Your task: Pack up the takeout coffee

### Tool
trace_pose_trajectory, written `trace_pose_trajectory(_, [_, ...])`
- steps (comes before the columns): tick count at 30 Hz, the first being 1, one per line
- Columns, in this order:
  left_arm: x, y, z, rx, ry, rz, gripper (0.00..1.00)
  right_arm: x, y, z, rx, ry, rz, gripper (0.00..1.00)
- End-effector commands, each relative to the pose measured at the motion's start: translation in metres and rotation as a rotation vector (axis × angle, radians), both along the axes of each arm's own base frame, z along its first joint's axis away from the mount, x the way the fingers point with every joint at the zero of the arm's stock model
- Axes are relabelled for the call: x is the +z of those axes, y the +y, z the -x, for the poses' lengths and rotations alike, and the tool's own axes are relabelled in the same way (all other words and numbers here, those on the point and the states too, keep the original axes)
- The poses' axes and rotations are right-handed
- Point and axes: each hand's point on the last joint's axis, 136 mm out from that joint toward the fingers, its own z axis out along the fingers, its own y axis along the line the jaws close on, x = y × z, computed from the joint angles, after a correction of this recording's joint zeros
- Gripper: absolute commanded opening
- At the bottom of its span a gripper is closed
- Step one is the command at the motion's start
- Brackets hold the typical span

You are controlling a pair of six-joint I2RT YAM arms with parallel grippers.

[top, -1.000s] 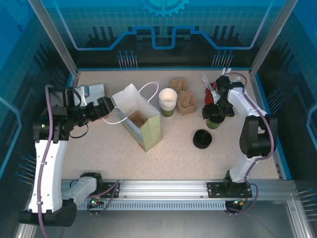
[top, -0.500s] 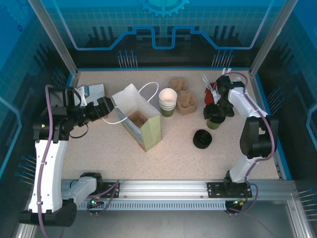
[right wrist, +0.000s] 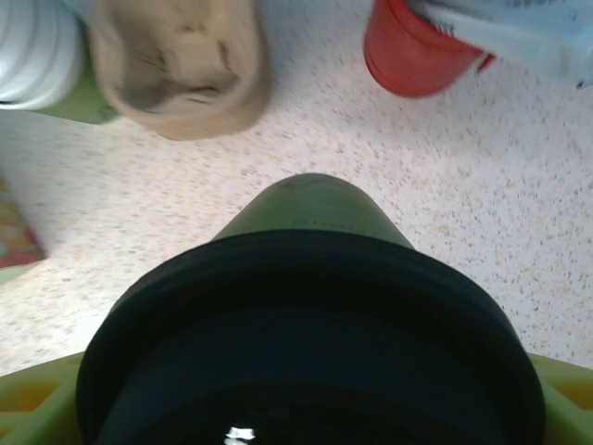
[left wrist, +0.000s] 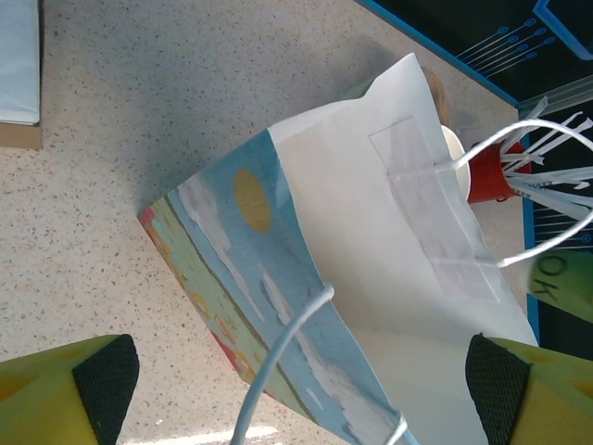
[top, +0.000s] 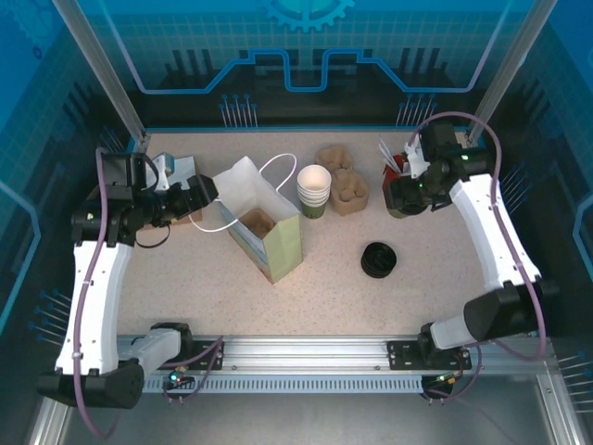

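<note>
Right gripper (top: 408, 192) clamped on coffee (right wrist: 310, 352), fingers either side of black lid. Cup upright, at far right of table beside red cup (right wrist: 412, 51). Paper bag (top: 269, 232) lies to its left, mouth up. Cup stack (top: 313, 191) and cardboard tray (top: 350, 190) sit between. Left gripper (left wrist: 292, 380) spread wide, bag's wall and handle between fingers. Right arm nearer; carry probably needs height over stack.

— Work surface?
— A speckled beige tabletop (top: 324, 287). Blue trim (top: 278, 131) edges its far side, and an aluminium rail (top: 315, 350) runs along the near edge.
— Enclosure?
— Slanted aluminium posts (top: 99, 69) rise at the far corners. The back panel (top: 371, 37) is blue and gridded, printed with a gear outline and circuit-like lines. The side panels (top: 23, 213) match it but are darker.
— Lighting?
— Bright and even across the tabletop, with soft shadows only.
</note>
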Motion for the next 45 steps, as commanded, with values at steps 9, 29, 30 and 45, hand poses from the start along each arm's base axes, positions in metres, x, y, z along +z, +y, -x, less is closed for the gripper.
trace_pose_trajectory(9, [-0.014,-0.005,-0.061,-0.148,0.012,-0.052,0.9,0.096,0.084,0.052,0.183,-0.157,-0.168,0.82])
trace_pose_trajectory(29, [-0.041,-0.039,-0.068,-0.202,0.071,0.031,0.58,0.15,0.262,0.095,0.599,-0.249,-0.319,0.8])
trace_pose_trajectory(30, [-0.041,-0.041,-0.067,-0.202,0.07,0.033,0.55,0.147,0.267,0.094,0.603,-0.245,-0.314,0.8])
trace_pose_trajectory(45, [-0.049,-0.065,-0.036,-0.205,0.081,0.086,0.5,0.081,0.289,0.069,0.6,-0.116,-0.123,0.8])
